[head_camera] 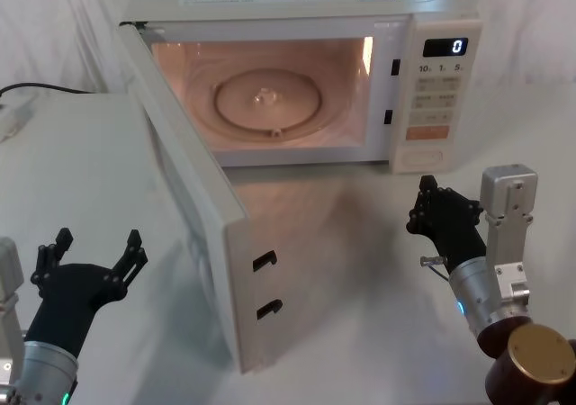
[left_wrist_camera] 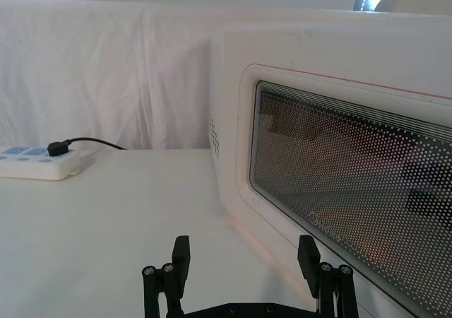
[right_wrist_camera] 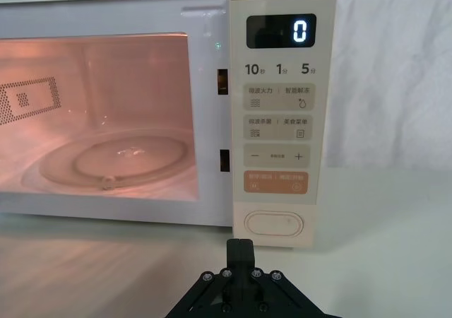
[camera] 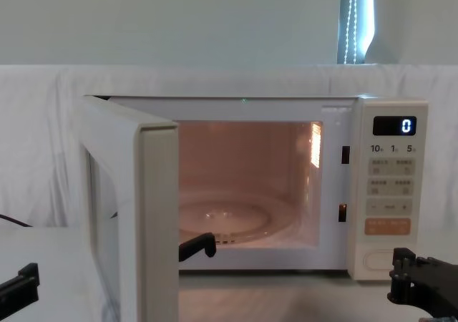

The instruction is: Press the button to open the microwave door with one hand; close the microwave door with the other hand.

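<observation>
Standing wide open toward the tabletop's front edge, the large cream microwave door (head_camera: 193,202) awaits our spread black left gripper (head_camera: 90,259), while our pressed-together black right gripper (head_camera: 432,209) hangs before the wide oval cream button (head_camera: 422,158).

White draped backdrop (camera: 179,79), perhaps cloth; white table (head_camera: 81,171).

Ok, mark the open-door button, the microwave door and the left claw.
button (right_wrist_camera: 274,225): right wrist view, middle of the oval key.
microwave door (head_camera: 193,209): head view, inner face of the swung-open panel.
left claw (head_camera: 90,253): head view, midway between its spread fingertips.
</observation>
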Controlling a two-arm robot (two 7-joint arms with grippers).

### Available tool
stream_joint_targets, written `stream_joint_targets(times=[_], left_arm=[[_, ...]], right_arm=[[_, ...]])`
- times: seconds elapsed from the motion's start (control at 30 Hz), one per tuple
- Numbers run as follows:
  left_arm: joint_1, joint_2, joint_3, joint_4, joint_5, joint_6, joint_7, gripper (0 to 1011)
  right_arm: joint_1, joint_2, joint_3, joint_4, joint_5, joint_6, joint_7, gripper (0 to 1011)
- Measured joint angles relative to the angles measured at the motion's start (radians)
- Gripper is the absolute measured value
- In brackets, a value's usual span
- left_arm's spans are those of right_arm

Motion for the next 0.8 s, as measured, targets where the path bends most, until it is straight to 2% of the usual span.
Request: stream_joint_targets(times=[0.3, 0.43, 0.73, 0.77, 0.8], left_arm=[[0.000, 0.000, 0.000, 0.000, 0.000, 0.000, 0.000, 1001], [0.000, 0.000, 0.000, 0.000, 0.000, 0.000, 0.000, 1001], [0.000, 0.000, 0.000, 0.000, 0.000, 0.000, 0.000, 1001], [0.000, 0.000, 0.000, 0.000, 0.000, 0.000, 0.000, 1001], [0.000, 0.000, 0.000, 0.000, 0.000, 0.000, 0.000, 1001]], right_arm=[[0.001, 0.000, 0.000, 0.000, 0.000, 0.001, 0.001, 0], [0.001, 0.000, 0.001, 0.000, 0.000, 0.002, 0.001, 81], [0.002, 0.000, 0.001, 0.001, 0.000, 0.003, 0.001, 360], [0.002, 0.000, 0.001, 0.001, 0.001, 0.004, 0.001, 360], [0.002, 0.000, 0.001, 0.001, 0.001, 0.004, 0.001, 416]])
